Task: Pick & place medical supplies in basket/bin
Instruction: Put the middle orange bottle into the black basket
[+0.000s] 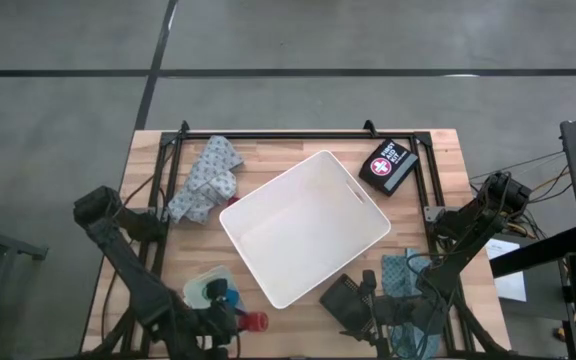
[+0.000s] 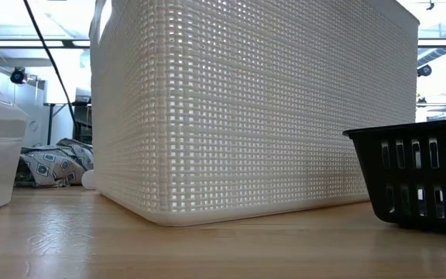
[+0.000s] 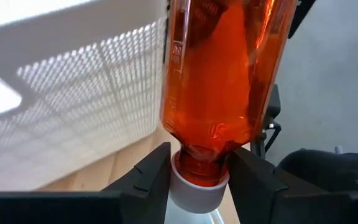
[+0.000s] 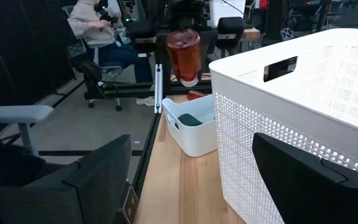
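Dark flat case (image 1: pixel 387 165) with a white cross on red lies at the far right of the wooden table (image 1: pixel 288 150); crumpled patterned cloth (image 1: pixel 204 180) at far left. Small black slotted basket (image 2: pixel 420 174) sits on the right. Seated person (image 4: pixel 98 28) in the room beyond.

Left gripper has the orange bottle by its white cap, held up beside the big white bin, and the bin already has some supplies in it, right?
Not quite. The left gripper does hold the orange bottle by its white cap beside the white bin, but the high view shows the bin with nothing in it.
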Controlling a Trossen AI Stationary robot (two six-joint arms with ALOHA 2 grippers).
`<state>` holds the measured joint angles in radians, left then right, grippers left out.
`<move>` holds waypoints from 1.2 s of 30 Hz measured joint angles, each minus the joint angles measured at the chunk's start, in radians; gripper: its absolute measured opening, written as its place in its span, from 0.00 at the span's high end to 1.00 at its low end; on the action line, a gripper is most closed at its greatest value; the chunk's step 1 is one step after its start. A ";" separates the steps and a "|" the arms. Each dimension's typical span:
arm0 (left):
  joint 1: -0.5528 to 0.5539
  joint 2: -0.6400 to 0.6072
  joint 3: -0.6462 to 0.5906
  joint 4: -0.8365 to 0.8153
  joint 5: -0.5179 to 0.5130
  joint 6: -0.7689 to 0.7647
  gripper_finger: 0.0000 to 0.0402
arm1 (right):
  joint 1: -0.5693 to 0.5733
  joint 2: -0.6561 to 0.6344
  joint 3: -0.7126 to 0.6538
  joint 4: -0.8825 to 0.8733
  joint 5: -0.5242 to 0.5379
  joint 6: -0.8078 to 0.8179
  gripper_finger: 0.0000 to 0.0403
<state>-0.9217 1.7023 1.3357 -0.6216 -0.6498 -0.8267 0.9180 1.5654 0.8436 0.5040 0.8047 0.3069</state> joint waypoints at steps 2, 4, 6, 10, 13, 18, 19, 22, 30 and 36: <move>0.009 0.000 -0.006 0.059 0.004 0.056 0.65 | 0.000 0.000 0.000 0.000 0.000 0.000 0.18; 0.016 0.000 -0.028 0.153 0.016 0.123 0.65 | 0.000 0.000 0.000 0.000 0.000 0.000 0.18; 0.018 0.000 -0.057 0.232 0.021 0.191 0.65 | 0.000 0.000 0.000 0.000 0.000 0.000 0.18; 0.022 0.000 -0.121 0.378 0.031 0.226 0.65 | 0.000 0.000 0.000 0.000 0.000 0.000 0.18; 0.028 0.000 -0.168 0.486 0.032 0.213 0.65 | 0.000 0.000 0.000 0.000 0.000 0.000 0.18; 0.047 0.000 -0.241 0.602 0.044 0.120 0.66 | 0.000 0.000 0.000 0.000 0.000 0.000 0.18; 0.054 0.000 -0.245 0.602 0.057 0.083 0.66 | 0.000 0.000 0.000 0.000 0.000 0.000 0.18; 0.083 0.007 -0.245 0.590 0.112 0.044 0.66 | 0.000 0.000 0.000 0.000 0.000 0.000 0.18; 0.107 0.136 -0.135 0.557 0.167 0.141 0.66 | 0.000 -0.001 0.000 0.000 0.000 0.000 0.18; 0.129 0.212 -0.043 0.455 0.199 0.082 0.66 | 0.000 -0.001 0.000 0.000 0.000 0.000 0.18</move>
<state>-0.7923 1.9138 1.2924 -0.1671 -0.4511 -0.7444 0.9180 1.5642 0.8436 0.5037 0.8047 0.3069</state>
